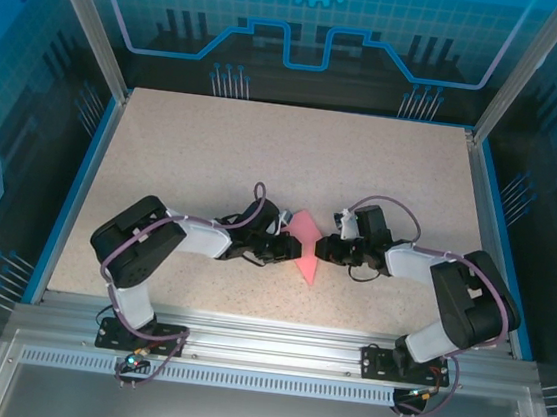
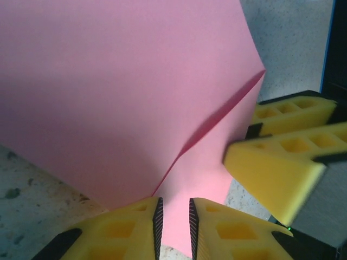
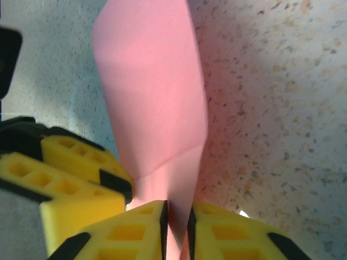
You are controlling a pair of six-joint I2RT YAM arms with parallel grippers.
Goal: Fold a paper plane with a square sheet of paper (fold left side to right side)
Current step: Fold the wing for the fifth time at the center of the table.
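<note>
The square sheet of paper [image 1: 305,242], partly folded, sat inside the narrow finger gaps of left pincer [image 2: 174,203] and right pincer [image 3: 177,208]; whether clenched or released could not be told.

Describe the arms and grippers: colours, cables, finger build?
Matched pair: left arm and right arm have black joints, white-grey forearm shells, mauve cables looping outside. The left gripper and right gripper carry yellow block fingers with square hollow cells and black ribbed pads.
</note>
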